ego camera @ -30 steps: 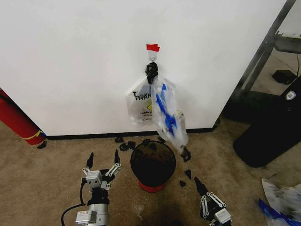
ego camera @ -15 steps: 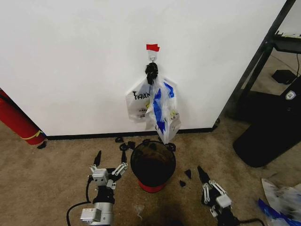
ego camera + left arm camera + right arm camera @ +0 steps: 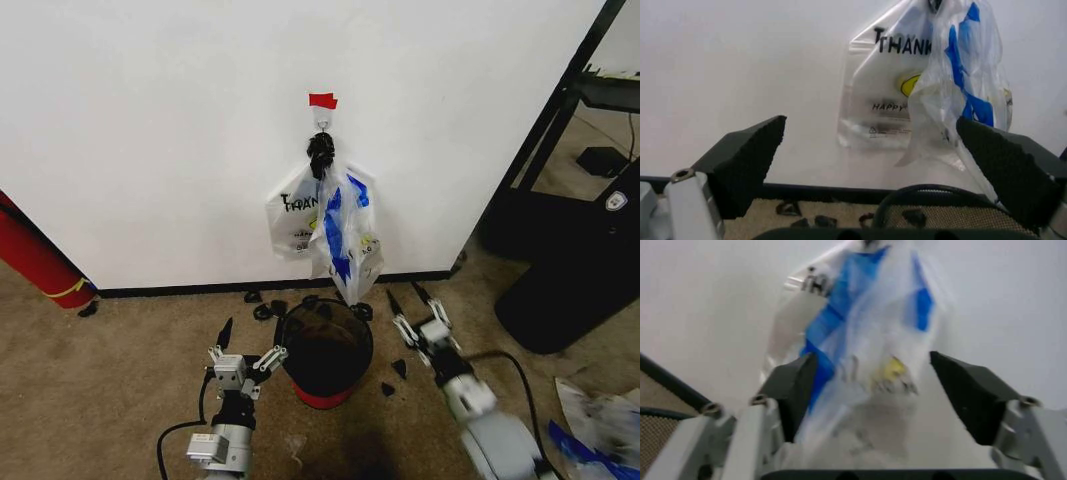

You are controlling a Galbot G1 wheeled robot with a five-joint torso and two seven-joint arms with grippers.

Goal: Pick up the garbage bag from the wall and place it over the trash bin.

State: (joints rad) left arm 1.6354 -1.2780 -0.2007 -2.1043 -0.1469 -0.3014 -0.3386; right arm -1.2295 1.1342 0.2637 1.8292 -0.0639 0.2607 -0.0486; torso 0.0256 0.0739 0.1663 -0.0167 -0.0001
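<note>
- Jaws apart on both: right gripper (image 3: 413,305) beside bag (image 3: 345,240), left gripper (image 3: 248,350) beside bin (image 3: 325,352).
- Bag hangs on wall (image 3: 160,150) hook above bin.
- Nothing grasped; pick and placement remain.

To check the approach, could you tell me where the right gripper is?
Head view: the right gripper, jaws open, is low on the right, just below the garbage bag, beside the trash bin.

Even, bright indoor light washes the wall (image 3: 150,130) nearly pure white, with soft shadows beside the garbage bag (image 3: 345,235). The right wrist view is motion-blurred; the left wrist view is soft, its near pads dark.
</note>
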